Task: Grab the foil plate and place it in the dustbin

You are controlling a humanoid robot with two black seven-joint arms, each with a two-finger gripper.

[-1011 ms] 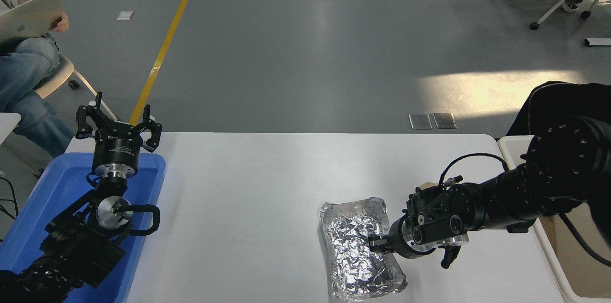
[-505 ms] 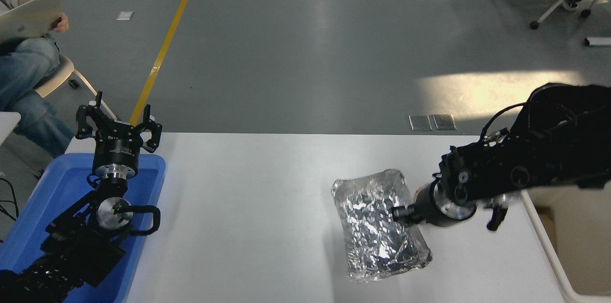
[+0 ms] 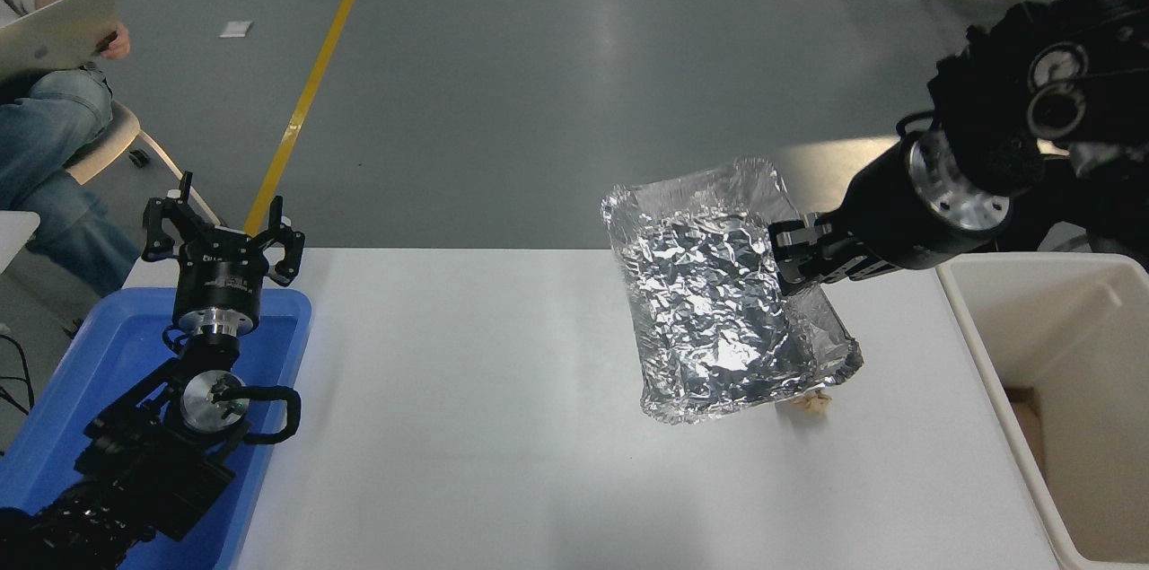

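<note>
Above the white table, the right gripper pinched the right rim of the foil plate, which hung tilted and empty in the air. Right of it, the dustbin was cut off by the edge, something tan inside hard to make out. Over the blue tray, the left gripper stood spread wide.

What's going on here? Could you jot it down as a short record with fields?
right gripper: shut on the foil plate's right rim
foil plate: lifted off the table, tilted
dustbin: at the table's right edge, plate not yet over it
scrap: small tan bit on the table below the plate
left gripper: open, parked over the blue tray
</note>
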